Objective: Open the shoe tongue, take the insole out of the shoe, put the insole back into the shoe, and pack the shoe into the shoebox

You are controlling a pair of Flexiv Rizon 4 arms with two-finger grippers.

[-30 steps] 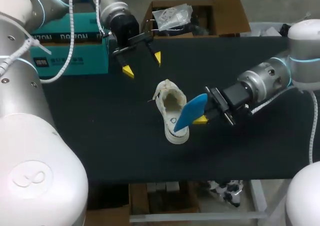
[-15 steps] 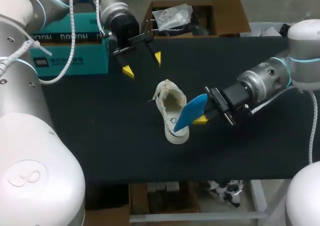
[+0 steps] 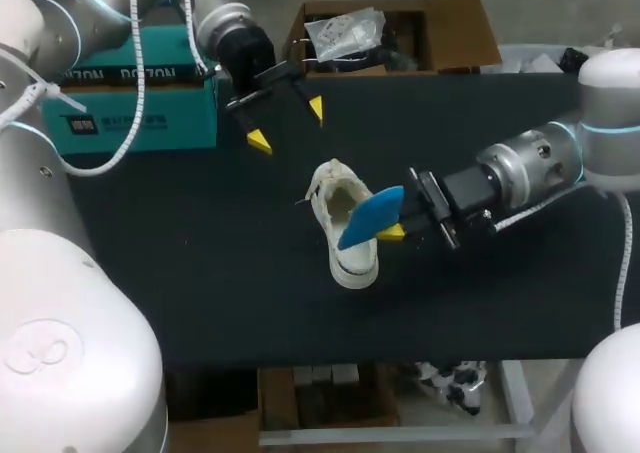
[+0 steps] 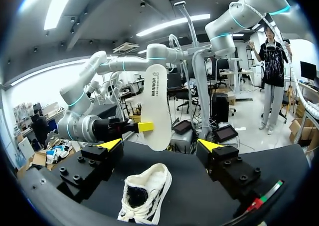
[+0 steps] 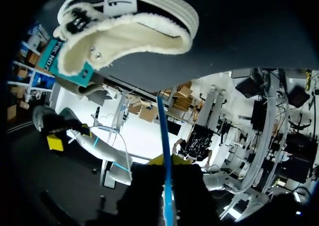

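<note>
A white fleece-lined shoe [image 3: 338, 235] lies on the black table [image 3: 200, 263], toe toward the back edge. My right gripper [image 3: 392, 231] is shut on a blue insole [image 3: 370, 216] and holds it tilted over the shoe's right side. Seen from the left wrist, the insole [image 4: 155, 111] shows its white top face above the shoe [image 4: 144, 198]. In the right wrist view the insole [image 5: 163, 151] is edge-on between that gripper's fingers, with the shoe [image 5: 124, 31] ahead. My left gripper [image 3: 288, 123] hangs open behind the shoe, empty. The teal shoebox [image 3: 140, 98] sits closed at the back left.
An open cardboard box [image 3: 455, 33] holding plastic-wrapped items stands at the back, right of the shoebox. Bare black table surrounds the shoe on the left, front and right.
My right gripper has shifted the insole slightly left, further over the shoe's opening. The left arm has stayed about where it was.
</note>
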